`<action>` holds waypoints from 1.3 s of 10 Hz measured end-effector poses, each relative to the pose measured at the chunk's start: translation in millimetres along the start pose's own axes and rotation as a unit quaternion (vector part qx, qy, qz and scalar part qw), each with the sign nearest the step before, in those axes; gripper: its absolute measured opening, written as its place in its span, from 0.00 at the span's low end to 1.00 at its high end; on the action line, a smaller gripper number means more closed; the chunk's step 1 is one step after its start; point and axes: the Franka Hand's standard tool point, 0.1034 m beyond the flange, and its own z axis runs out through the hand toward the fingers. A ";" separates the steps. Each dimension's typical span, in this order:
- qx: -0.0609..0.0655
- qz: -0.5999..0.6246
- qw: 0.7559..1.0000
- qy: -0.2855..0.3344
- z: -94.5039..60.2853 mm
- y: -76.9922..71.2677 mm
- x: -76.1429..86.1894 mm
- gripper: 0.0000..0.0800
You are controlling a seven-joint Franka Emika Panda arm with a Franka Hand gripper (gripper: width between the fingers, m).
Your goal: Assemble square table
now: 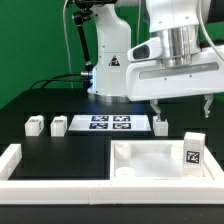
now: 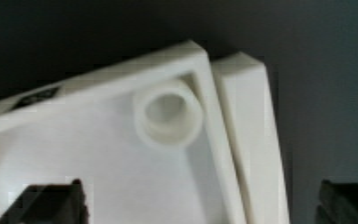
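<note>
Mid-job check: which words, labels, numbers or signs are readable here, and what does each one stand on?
No word or number is readable.
Arm base: dark triangle sign, too small to read.
Marker board: black-and-white tags, patterns only.
Nearest leg: tag, pattern only.
Tabletop: dark tag at its edge, blurred.

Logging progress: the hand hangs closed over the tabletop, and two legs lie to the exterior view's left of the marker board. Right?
Not closed: the exterior view shows the hand open over the tabletop. The two legs are as you say.
</note>
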 end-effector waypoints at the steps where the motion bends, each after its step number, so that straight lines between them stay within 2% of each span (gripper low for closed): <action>1: -0.004 -0.043 0.999 -0.010 3.3 8.0 -12.8 0.81; 4: -0.025 -0.171 0.984 -0.039 13.4 26.7 -45.4 0.81; 7: -0.024 -0.171 0.983 -0.055 15.1 26.3 -49.6 0.81; 8: -0.023 -0.170 0.983 -0.070 15.6 25.5 -52.4 0.81; 9: -0.023 -0.155 0.981 -0.110 16.4 24.4 -59.7 0.81; 11: -0.046 -0.108 0.971 -0.207 22.5 26.1 -82.6 0.81; 12: -0.059 -0.101 0.958 -0.261 27.0 28.1 -97.4 0.81; 13: -0.064 -0.100 0.953 -0.279 33.8 31.7 -102.6 0.81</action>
